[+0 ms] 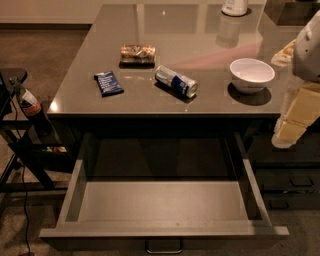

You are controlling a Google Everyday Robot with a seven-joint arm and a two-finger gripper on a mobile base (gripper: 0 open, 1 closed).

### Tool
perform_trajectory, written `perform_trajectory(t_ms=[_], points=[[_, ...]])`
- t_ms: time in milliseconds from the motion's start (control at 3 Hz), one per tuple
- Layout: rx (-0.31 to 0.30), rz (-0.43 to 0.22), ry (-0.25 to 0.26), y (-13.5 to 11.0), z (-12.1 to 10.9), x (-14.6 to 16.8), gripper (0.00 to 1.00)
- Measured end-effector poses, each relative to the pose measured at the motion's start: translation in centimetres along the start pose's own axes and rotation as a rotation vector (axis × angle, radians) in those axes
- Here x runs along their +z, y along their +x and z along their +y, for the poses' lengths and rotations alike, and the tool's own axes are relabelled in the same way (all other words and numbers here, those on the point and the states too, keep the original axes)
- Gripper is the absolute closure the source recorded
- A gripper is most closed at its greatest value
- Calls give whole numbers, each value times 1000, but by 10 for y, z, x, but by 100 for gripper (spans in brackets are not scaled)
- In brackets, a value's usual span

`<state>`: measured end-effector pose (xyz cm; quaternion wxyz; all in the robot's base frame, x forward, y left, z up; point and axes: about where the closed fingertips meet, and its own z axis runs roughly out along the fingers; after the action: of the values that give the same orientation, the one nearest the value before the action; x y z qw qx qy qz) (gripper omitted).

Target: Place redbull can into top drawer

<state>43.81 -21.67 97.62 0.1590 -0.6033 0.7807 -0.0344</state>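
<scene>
Camera view: the redbull can (176, 81) lies sideways on the table (200, 35) behind the open top drawer (165, 232). Our gripper (286, 134), open, hangs at the right. We should grasp across the can's middle.

One bench (200, 35) carries five things: one redbull can (176, 81), one dark-blue snack wrapper (108, 83), one golden-brown can, one white bowl (251, 74) and one white container (234, 7) at the far edge. One top drawer (162, 231) stands pulled out below. One gripper (290, 127) hangs at the right, beside the bench's front corner. One red-labelled bottle (27, 102) sits at the left.
</scene>
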Motion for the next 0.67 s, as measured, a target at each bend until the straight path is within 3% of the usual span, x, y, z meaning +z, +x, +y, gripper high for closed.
perform_trajectory(t_ms=[333, 667], points=[[4, -4, 3, -2, -1, -1, 0], [67, -16, 7, -17, -11, 3, 0]])
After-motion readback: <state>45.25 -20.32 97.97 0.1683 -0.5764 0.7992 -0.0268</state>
